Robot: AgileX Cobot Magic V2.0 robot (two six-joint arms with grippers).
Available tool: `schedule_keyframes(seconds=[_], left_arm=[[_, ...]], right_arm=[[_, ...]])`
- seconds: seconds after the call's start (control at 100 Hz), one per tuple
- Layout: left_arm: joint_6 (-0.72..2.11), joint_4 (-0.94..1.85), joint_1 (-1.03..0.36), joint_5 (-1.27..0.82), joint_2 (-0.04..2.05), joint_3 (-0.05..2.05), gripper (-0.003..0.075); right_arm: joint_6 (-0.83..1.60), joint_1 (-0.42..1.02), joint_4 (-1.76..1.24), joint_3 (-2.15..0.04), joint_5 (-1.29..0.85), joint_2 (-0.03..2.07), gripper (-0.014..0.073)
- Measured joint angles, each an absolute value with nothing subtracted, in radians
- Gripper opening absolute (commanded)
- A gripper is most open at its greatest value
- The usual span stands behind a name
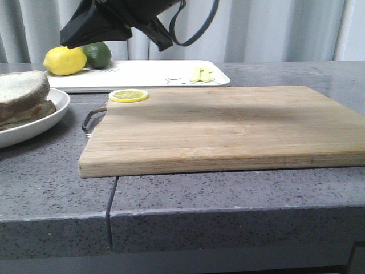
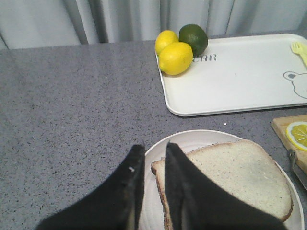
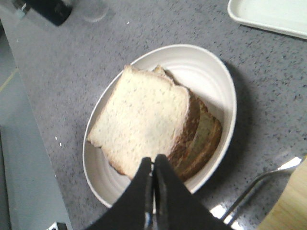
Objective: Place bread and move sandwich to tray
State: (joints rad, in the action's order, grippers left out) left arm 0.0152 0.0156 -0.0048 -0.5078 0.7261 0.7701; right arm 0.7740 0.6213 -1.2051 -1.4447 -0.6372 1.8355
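Bench (image 1: 239, 197) of grey speckled stone carries everything. In the front view the wooden cutting board (image 1: 228, 128) fills the middle; the white tray (image 1: 148, 73) lies behind it at 12 o'clock, and the white bowl (image 1: 40, 121) sits at the board's 9 o'clock.

The bread (image 3: 141, 117) rests in the bowl on top of other slices. No egg can be made out in any view.

In the left wrist view the left jaws (image 2: 149, 165) stand slightly spread, held in the air well above the bread and bowl. In the right wrist view the right jaws (image 3: 153, 170) are pressed together, empty, over the stack's edge.

Only the left wrist view shows two lemons (image 2: 175, 57), a lime (image 2: 193, 38) and a bear drawing (image 2: 295, 84) on the tray. The front and left wrist views show a lemon slice (image 1: 129, 95) on the board's corner.
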Motion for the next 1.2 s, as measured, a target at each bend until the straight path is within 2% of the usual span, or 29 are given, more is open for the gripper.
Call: schedule_keyframes(seconds=[0.1,0.25,0.42,0.74,1.2], left_arm=[[0.013,0.022,-0.005,-0.547,0.822,0.843,0.0270],[-0.034,0.028,0.017,-0.631,0.952,0.944,0.0275],[-0.098,0.072,0.119,-0.743,1.079,1.016,0.0278],[-0.064,0.124,0.150,-0.851,1.275,1.026,0.0277],[-0.062,0.127,0.152,-0.852,1.440,1.026,0.0273]], right_arm=[[0.776,0.621,-1.126,-1.445,-0.682,1.810,-0.0069],[0.776,0.621,-1.068,-1.445,-0.729,1.776,-0.0069],[0.776,0.621,-1.052,-1.445,-0.765,1.744,-0.0069],[0.776,0.621,-1.046,-1.445,-0.811,1.735,-0.0069],[0.776,0.621,-1.044,-1.445,-0.840,1.735,-0.0069]])
